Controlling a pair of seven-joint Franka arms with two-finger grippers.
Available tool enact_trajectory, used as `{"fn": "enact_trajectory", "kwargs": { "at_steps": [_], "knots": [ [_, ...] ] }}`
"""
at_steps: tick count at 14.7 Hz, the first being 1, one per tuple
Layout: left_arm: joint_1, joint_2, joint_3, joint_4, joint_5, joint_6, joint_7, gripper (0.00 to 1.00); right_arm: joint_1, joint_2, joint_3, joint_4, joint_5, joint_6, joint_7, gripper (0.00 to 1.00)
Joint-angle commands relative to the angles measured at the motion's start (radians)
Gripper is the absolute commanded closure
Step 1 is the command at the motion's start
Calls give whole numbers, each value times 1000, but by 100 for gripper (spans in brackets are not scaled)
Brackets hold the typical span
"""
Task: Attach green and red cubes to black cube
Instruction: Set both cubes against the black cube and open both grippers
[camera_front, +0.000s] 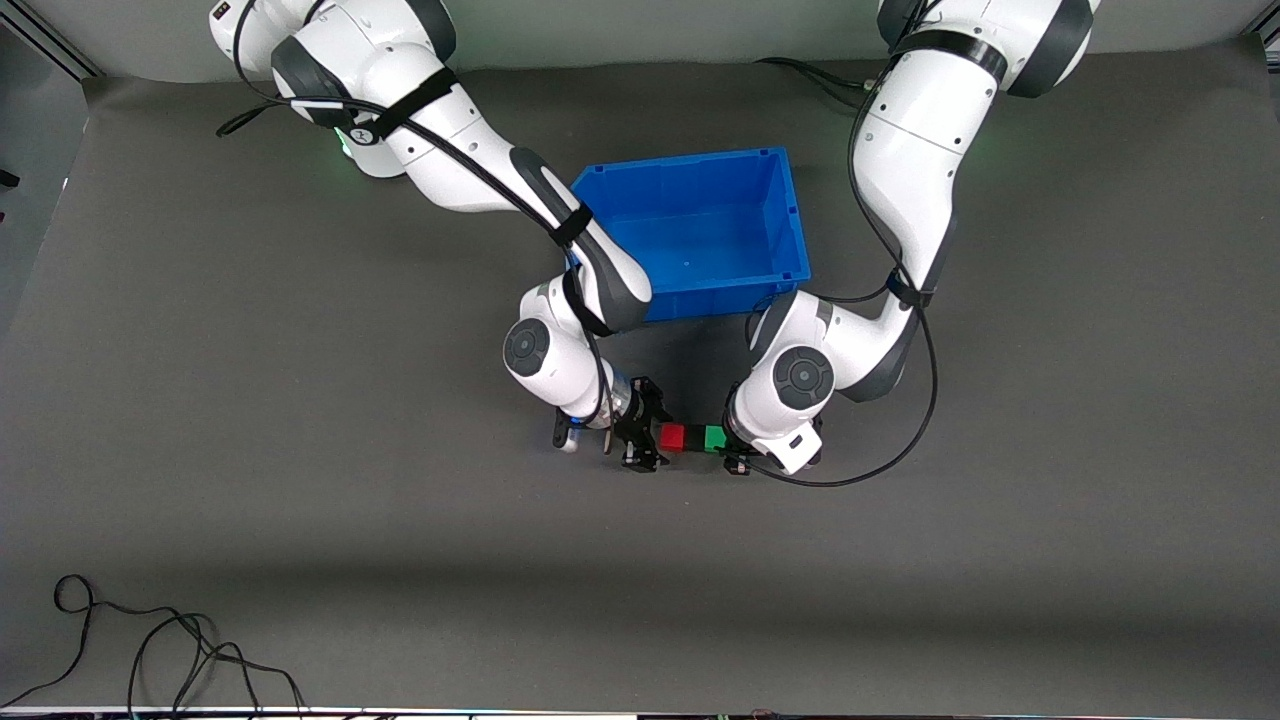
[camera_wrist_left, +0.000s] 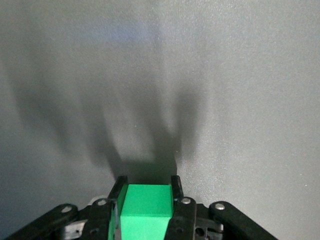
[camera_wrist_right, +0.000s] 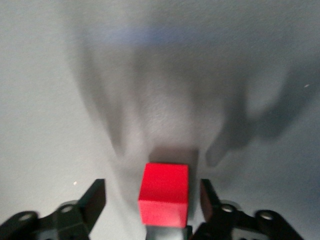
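- Here, front view: red cube (camera_front: 672, 437) and green cube (camera_front: 714, 438) sit in a row with a dark piece between them, likely the black cube (camera_front: 693, 439), over the grey table (camera_front: 300, 500), nearer the camera than the blue bin (camera_front: 700, 225).
- Right gripper (camera_front: 645, 438) is at the red cube's end, left gripper (camera_front: 735, 450) at the green cube's end.
- Left wrist view: fingers (camera_wrist_left: 176, 187) are pressed against both sides of the green cube (camera_wrist_left: 145, 207).
- Right wrist view: fingers (camera_wrist_right: 95, 197) stand spread, clear of the red cube (camera_wrist_right: 164, 192) between them.
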Motion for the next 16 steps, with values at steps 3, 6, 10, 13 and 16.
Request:
{"fn": "enact_trajectory", "kwargs": {
  "at_steps": [3,6,10,13,16],
  "knots": [
    [-6,-5,21,23,69,-21,-8,0,-27,-63,-54,35,-37,-168,-39,0],
    [9,-39,33,23,84,-44,-5,0,-39,-134,-128,32,-90,-337,-105,0],
    [94,-137,54,16,152,-203,280,0,-38,-236,-269,15,-101,-593,-330,0],
    [184,-226,50,12,143,-359,638,0,-36,-319,-394,3,-102,-788,-491,0],
    [282,-333,52,8,144,-467,902,0,-33,-394,-493,0,-146,-941,-629,0]
  ]
}}
